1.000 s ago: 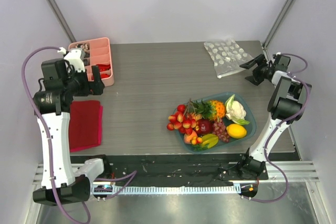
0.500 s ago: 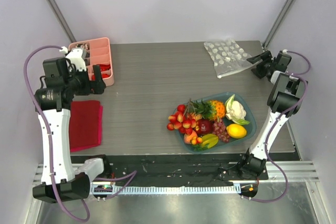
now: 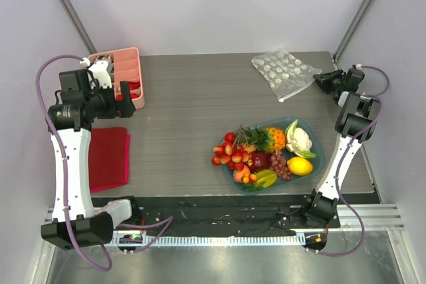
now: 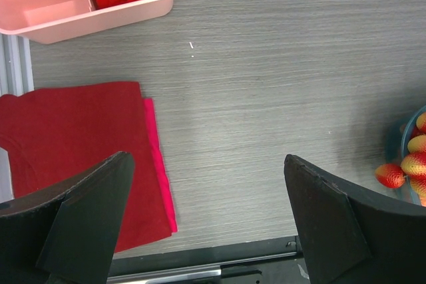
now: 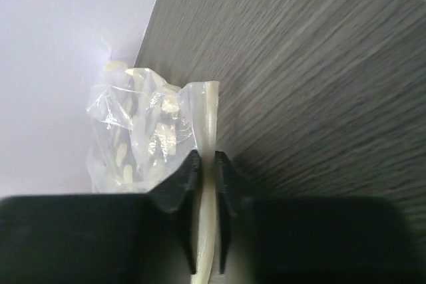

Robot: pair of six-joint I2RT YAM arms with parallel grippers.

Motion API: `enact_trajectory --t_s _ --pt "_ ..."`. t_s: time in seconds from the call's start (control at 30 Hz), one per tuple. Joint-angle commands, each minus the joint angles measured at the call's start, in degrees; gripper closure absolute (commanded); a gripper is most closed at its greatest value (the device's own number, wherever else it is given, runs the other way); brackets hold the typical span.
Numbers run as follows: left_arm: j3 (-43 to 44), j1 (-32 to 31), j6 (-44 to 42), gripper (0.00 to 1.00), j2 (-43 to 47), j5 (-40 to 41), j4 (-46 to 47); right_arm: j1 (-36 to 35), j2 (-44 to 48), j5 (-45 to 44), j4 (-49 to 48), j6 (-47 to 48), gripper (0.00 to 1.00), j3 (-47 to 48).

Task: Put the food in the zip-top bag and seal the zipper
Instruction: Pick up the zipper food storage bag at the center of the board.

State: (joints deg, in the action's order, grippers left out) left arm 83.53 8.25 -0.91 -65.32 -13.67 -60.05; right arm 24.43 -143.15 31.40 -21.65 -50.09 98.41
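The zip-top bag (image 3: 283, 72), clear with white dots, lies at the table's far right. My right gripper (image 3: 319, 78) is shut on its mouth edge: in the right wrist view the whitish zipper (image 5: 208, 131) runs pinched between the two black fingers, with the crumpled bag (image 5: 133, 131) to their left. The food (image 3: 263, 149), toy berries, pineapple, cauliflower, lemon and grapes, is heaped on the teal plate (image 3: 318, 164) at front right. My left gripper (image 3: 125, 94) hangs open near the pink tray, its fingers (image 4: 80, 211) wide apart over bare table. A few berries (image 4: 399, 171) show at that view's right edge.
A pink compartment tray (image 3: 133, 64) stands at the back left, its corner (image 4: 100, 18) also in the left wrist view. A folded red cloth (image 3: 106, 157) lies at the front left beside the left arm. Walls close in the table at the back and both sides.
My right gripper moved to the bag's right edge and shut on the zipper strip. The bag shifted a little left and turned. The left arm swung slightly.
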Motion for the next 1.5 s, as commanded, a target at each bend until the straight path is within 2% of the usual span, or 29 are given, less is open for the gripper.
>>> enact_trajectory --t_s 0.0,0.03,0.13,0.5,0.67,0.87,1.0,1.1,1.13,1.3,1.37,1.47 --pt "0.58 -0.25 -0.32 0.0 0.81 -1.62 1.17 0.62 3.04 5.68 -2.7 -4.41 0.95 -1.29" --pt "0.67 -0.17 -0.06 0.0 0.81 -1.88 1.17 0.62 5.32 6.21 -2.52 -4.49 0.99 -1.64" --pt "1.29 -0.16 0.12 0.0 1.51 -2.41 1.08 0.62 8.93 8.85 -2.87 -7.39 0.99 -3.83" --pt "4.8 -0.08 -0.68 0.0 3.18 -4.08 -0.24 -2.8 33.52 13.87 -2.0 -18.2 0.99 -14.91" --pt "7.96 -0.16 -0.24 0.0 2.74 -5.75 -0.68 -7.89 41.54 12.99 4.93 -18.3 0.99 -15.7" --pt "9.11 -1.74 -0.32 0.02 1.69 -10.32 -1.47 -18.88 53.49 6.93 18.39 -12.93 0.99 -20.17" --pt "7.97 -5.95 0.64 0.05 1.69 -13.74 0.02 -26.43 59.21 2.62 21.3 -13.37 0.99 -22.82" --pt "5.95 -8.77 5.38 0.06 2.21 -16.56 4.04 -32.41 62.29 -1.68 25.42 -12.76 0.99 -23.53" --pt "5.25 -11.74 6.35 0.06 2.39 -17.26 5.2 -35.47 63.25 -3.6 26.04 -12.84 0.99 -23.88" --pt "2.26 -20.8 13.37 0.11 1.16 -16.83 10.91 -40.94 67.82 -8.36 26.04 -12.41 0.99 -28.89" --pt "-0.01 -26.14 15.22 0.13 0.29 -15.34 14.34 -43.65 68.18 -10.29 28.5 -10.75 0.99 -29.15" --pt "-3.62 -30.91 19.09 0.16 -0.77 -15.07 19.44 -46.83 67.57 -11.44 30.26 -9.07 0.99 -28.8"
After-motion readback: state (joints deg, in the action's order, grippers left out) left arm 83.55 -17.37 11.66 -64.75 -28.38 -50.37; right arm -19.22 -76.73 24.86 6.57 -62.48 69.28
